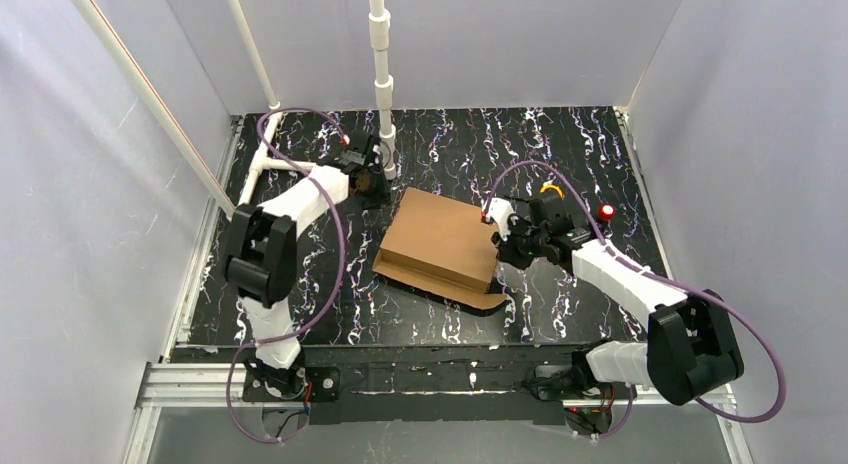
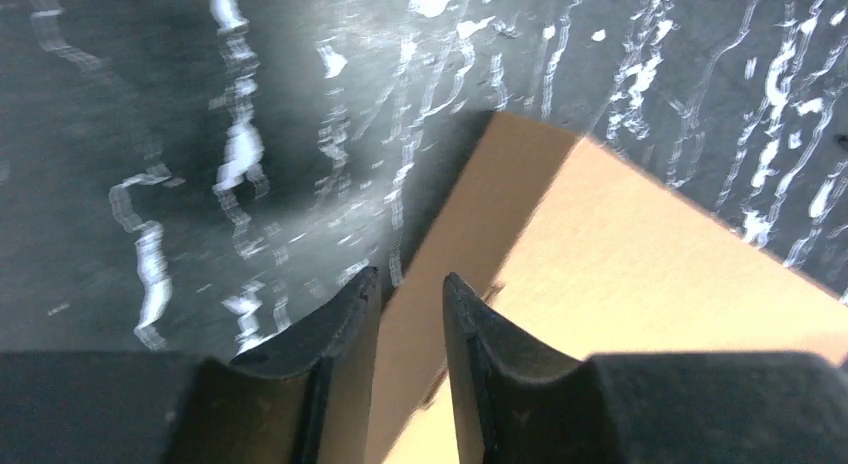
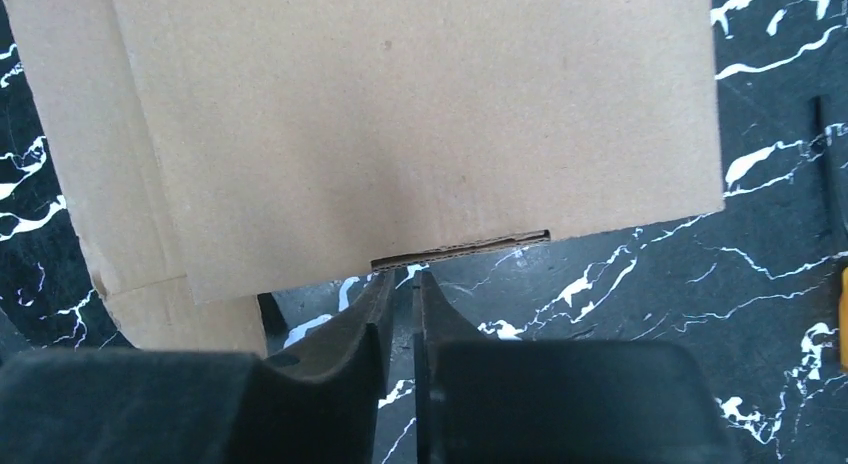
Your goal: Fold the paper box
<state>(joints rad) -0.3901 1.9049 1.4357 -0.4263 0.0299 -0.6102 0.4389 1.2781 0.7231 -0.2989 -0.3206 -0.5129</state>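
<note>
The paper box (image 1: 440, 239) lies mid-table as a low brown cardboard shape, closed flat on top, with a flap (image 1: 455, 292) spread on the table along its near side. My left gripper (image 1: 372, 189) hovers at its far-left corner. In the left wrist view the gripper (image 2: 410, 279) has its jaws a little apart over the box's side edge (image 2: 460, 234), gripping nothing. My right gripper (image 1: 497, 242) sits at the box's right edge. In the right wrist view the gripper (image 3: 404, 276) has its tips a sliver apart, just short of a slot in the box (image 3: 400, 114), with nothing between them.
A small orange tape measure (image 1: 549, 189) lies behind the right wrist, next to a red light (image 1: 606, 211). A white pipe post (image 1: 381, 84) stands at the back by the left gripper. White walls enclose the black marbled table (image 1: 560, 144).
</note>
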